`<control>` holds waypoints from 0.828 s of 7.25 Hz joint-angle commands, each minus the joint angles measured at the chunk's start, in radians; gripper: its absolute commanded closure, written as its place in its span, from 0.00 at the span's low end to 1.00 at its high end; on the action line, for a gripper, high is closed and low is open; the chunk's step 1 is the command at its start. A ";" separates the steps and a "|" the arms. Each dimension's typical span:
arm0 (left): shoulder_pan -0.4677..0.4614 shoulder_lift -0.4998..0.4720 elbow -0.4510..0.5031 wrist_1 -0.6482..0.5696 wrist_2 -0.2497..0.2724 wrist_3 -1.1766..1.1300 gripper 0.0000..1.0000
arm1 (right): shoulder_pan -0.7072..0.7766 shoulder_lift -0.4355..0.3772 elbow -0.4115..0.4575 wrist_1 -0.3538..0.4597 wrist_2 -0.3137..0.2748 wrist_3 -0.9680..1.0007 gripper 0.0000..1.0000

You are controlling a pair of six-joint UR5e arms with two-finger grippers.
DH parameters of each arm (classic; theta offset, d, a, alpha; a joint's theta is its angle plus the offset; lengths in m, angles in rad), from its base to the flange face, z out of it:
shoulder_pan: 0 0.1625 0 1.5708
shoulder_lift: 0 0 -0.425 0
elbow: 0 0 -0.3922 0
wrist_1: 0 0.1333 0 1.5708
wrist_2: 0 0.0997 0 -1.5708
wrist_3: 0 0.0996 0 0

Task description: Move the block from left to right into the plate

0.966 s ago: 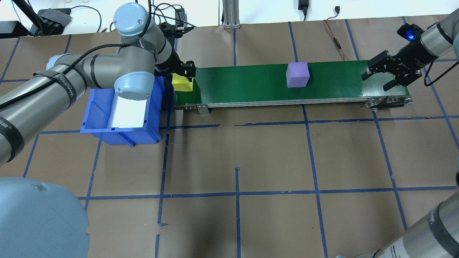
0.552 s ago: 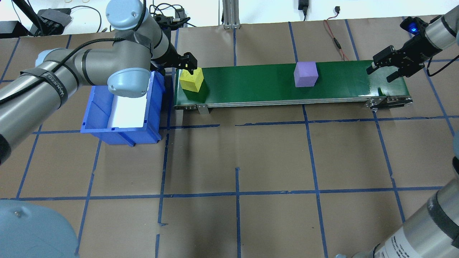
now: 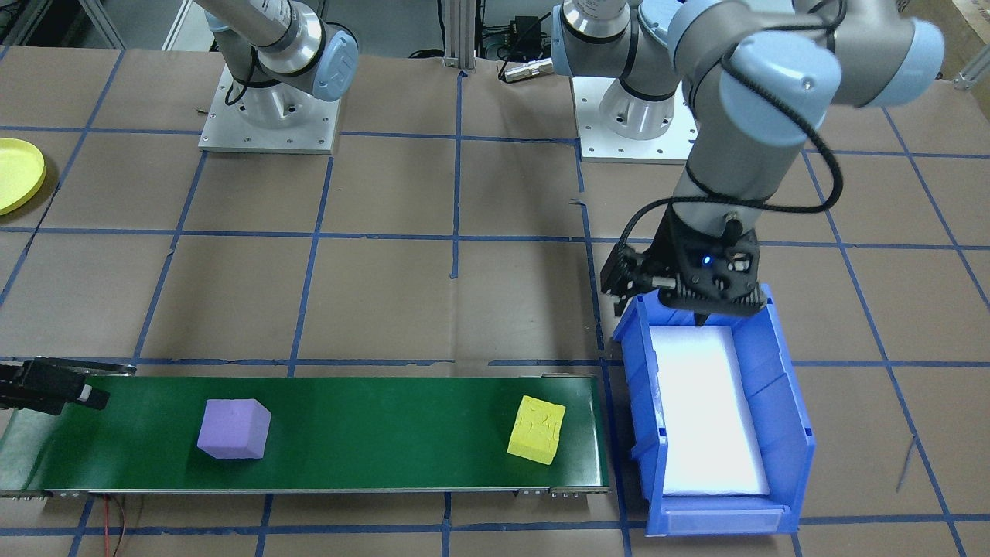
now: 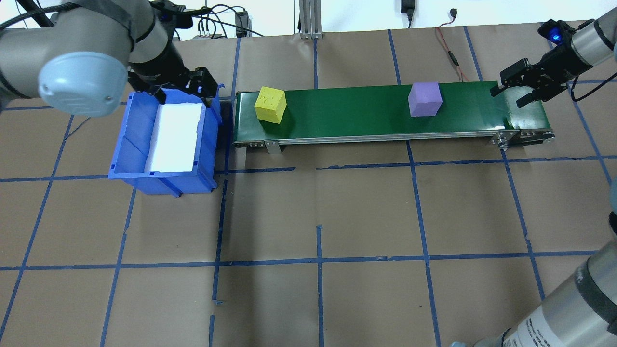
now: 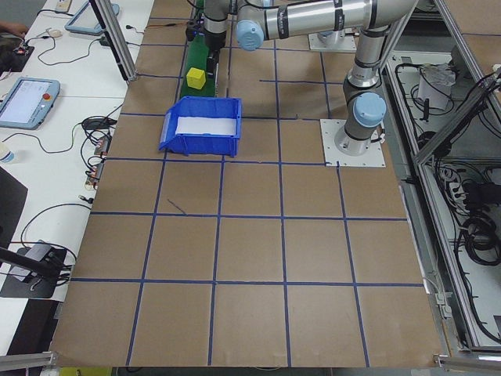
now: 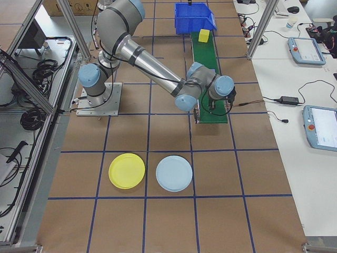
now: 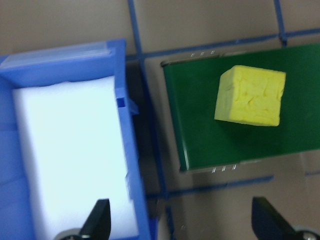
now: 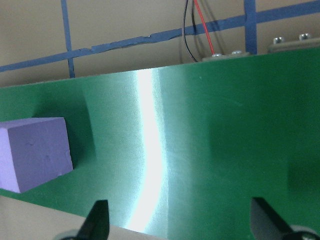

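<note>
A yellow block (image 4: 270, 104) lies on the left end of the green conveyor belt (image 4: 347, 113). A purple block (image 4: 424, 99) lies further right on it. My left gripper (image 4: 185, 96) hangs open and empty over the far edge of the blue bin (image 4: 127, 140); in its wrist view the yellow block (image 7: 250, 95) is off to the right. My right gripper (image 4: 509, 96) is open and empty above the belt's right end, and its wrist view shows the purple block (image 8: 32, 152) to the left. The yellow plate (image 6: 126, 170) lies on the table beyond the belt's right end.
A light blue plate (image 6: 174, 173) lies beside the yellow one. The blue bin (image 3: 781, 402) holds a white foam pad and stands just off the belt's left end. Cables run along the table's far edge.
My left gripper has left the yellow block on the belt and swung left over the bin. Both blocks have travelled right along the belt. My right gripper shifted slightly.
</note>
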 commanded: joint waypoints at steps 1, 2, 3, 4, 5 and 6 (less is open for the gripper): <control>0.018 0.168 0.030 -0.365 0.100 -0.004 0.00 | 0.000 -0.004 0.031 -0.009 0.027 -0.001 0.00; 0.016 0.195 0.047 -0.428 0.100 -0.014 0.00 | 0.000 -0.007 0.051 -0.009 0.038 -0.007 0.00; 0.013 0.190 0.043 -0.424 0.088 -0.024 0.00 | 0.000 -0.012 0.060 -0.045 0.068 -0.038 0.00; 0.012 0.202 0.050 -0.423 0.085 -0.029 0.00 | 0.000 -0.030 0.086 -0.065 0.068 -0.036 0.01; 0.010 0.200 0.050 -0.379 0.082 -0.031 0.00 | 0.000 -0.036 0.101 -0.066 0.074 -0.014 0.00; 0.008 0.202 0.049 -0.328 0.080 -0.031 0.00 | 0.000 -0.036 0.100 -0.066 0.071 0.058 0.00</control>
